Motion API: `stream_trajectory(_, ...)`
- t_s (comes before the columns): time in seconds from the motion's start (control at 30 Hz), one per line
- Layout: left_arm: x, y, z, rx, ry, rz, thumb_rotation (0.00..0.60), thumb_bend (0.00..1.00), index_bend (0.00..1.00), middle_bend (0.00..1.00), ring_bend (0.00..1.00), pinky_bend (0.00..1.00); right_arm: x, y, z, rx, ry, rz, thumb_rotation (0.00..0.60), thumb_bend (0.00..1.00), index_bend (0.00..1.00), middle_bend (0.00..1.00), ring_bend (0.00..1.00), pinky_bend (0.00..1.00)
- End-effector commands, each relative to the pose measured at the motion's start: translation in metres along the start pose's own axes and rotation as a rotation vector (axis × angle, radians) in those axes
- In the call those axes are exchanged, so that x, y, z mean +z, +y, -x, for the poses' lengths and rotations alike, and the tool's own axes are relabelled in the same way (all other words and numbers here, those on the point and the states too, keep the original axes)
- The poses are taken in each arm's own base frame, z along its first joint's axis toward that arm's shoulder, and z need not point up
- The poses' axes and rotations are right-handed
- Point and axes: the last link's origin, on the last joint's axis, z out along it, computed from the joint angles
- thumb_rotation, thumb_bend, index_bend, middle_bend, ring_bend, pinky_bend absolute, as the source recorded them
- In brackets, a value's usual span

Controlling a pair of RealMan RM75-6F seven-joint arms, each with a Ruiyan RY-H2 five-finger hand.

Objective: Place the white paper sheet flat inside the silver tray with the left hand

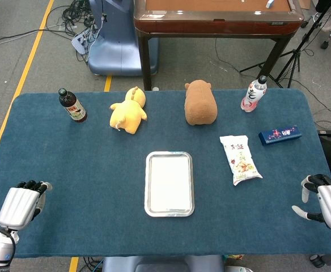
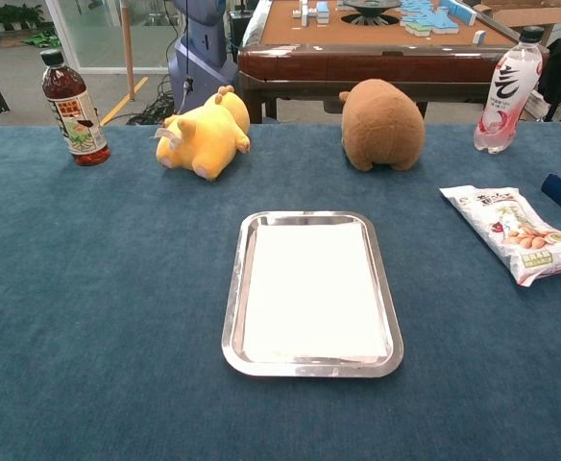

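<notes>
The white paper sheet point(image 1: 169, 182) lies flat inside the silver tray point(image 1: 147, 187) in the middle of the blue table. The chest view shows the sheet point(image 2: 314, 288) filling most of the tray point(image 2: 232, 307). My left hand point(image 1: 19, 205) hovers at the table's near left corner, far from the tray, palm down. Its fingers are curled well in and it holds nothing. It is absent from the chest view. My right hand point(image 1: 324, 198) sits at the near right edge with its fingers apart and empty.
Along the back stand a brown-liquid bottle point(image 1: 72, 105), a yellow plush point(image 1: 128, 110), a brown plush point(image 1: 200, 102) and a pink drink bottle point(image 1: 254, 94). A snack bag point(image 1: 241, 158) and a blue box point(image 1: 279, 135) lie right of the tray.
</notes>
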Motion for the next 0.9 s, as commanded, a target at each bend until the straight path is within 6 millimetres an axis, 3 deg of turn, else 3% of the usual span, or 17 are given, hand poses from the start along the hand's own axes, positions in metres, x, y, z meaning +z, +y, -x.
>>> stream_trajectory(0.03, -0.009, -0.006, -0.005, -0.033, 0.001, -0.073, 0.6, 0.65, 0.46, 0.54, 0.45, 0.52, 0.003, 0.0, 0.005, -0.015, -0.014, 0.009, 0.6, 0.1, 0.68, 0.41, 0.26, 0.36)
stream_trajectory(0.33, -0.029, -0.012, -0.018, -0.13, 0.083, -0.134, 0.6, 0.64, 0.46, 0.54, 0.45, 0.51, 0.006, -0.006, 0.009, -0.015, 0.025, -0.051, 0.6, 0.1, 0.68, 0.41, 0.26, 0.36)
stream_trajectory(0.53, -0.04, -0.019, -0.016, -0.16, 0.095, -0.167, 0.6, 0.64, 0.46, 0.54, 0.45, 0.51, 0.009, -0.005, 0.014, -0.025, 0.014, -0.057, 0.6, 0.1, 0.68, 0.41, 0.26, 0.36)
stream_trajectory(0.9, -0.043, -0.024, -0.013, -0.153, 0.104, -0.186, 0.6, 0.64, 0.46, 0.54, 0.45, 0.51, 0.012, -0.005, 0.024, -0.027, -0.031, -0.052, 0.6, 0.1, 0.68, 0.41, 0.26, 0.36)
